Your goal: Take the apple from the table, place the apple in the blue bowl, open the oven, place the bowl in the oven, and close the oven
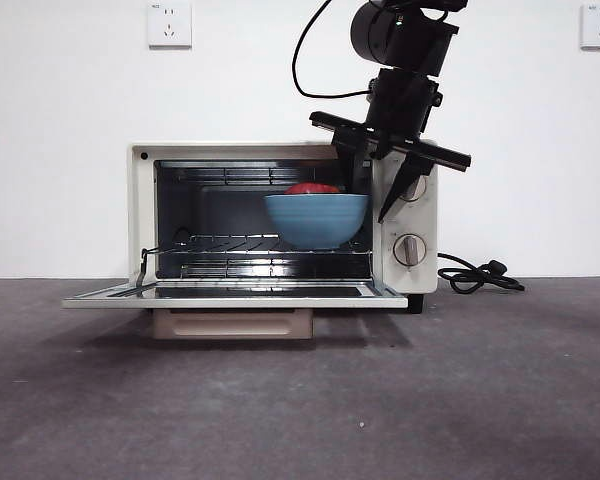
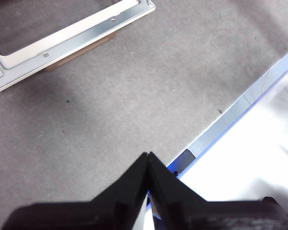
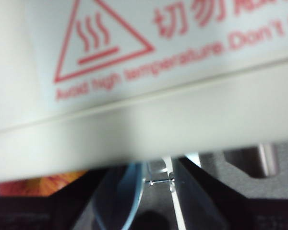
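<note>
The oven (image 1: 143, 215) stands with its door (image 1: 230, 296) folded down flat. Inside, on the wire rack, sits the blue bowl (image 1: 315, 222) with the apple (image 1: 312, 188) showing above its rim. My right gripper (image 1: 368, 205) reaches down from above at the bowl's right side, open, one jaw inside the oven mouth and the other in front of the knob panel. In the right wrist view the bowl's rim (image 3: 122, 196) lies loosely between the jaws of that gripper (image 3: 146, 177), under the oven's top (image 3: 134, 105), with the apple (image 3: 33, 184) beside it. My left gripper (image 2: 148, 157) hangs shut over the table (image 2: 134, 105).
Two knobs (image 1: 409, 249) sit on the oven's right panel. A black power cable (image 1: 477, 276) lies coiled to the oven's right. The open door (image 2: 62, 40) juts toward the table's front. The table's edge (image 2: 230, 120) runs close to the left gripper.
</note>
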### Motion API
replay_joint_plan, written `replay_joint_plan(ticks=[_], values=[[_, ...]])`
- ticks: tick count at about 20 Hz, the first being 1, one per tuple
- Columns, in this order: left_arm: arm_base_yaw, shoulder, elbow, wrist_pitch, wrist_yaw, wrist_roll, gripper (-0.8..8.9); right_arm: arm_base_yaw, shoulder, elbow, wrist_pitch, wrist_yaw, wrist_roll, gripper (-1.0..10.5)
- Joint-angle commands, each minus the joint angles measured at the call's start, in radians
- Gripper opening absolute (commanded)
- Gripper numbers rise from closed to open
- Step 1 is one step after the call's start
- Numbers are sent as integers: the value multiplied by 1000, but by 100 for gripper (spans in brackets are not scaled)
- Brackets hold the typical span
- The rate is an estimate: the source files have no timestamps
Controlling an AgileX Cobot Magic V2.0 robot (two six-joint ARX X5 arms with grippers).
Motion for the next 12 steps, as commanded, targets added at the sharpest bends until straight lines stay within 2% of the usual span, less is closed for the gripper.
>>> replay_joint_plan(ticks=[1, 12], values=[[-2, -3, -5, 0, 4, 11, -4, 3, -9, 10, 3, 24, -40, 190], [-2, -3, -5, 10, -9, 10, -4, 14, -101, 10, 2, 93, -185, 190]])
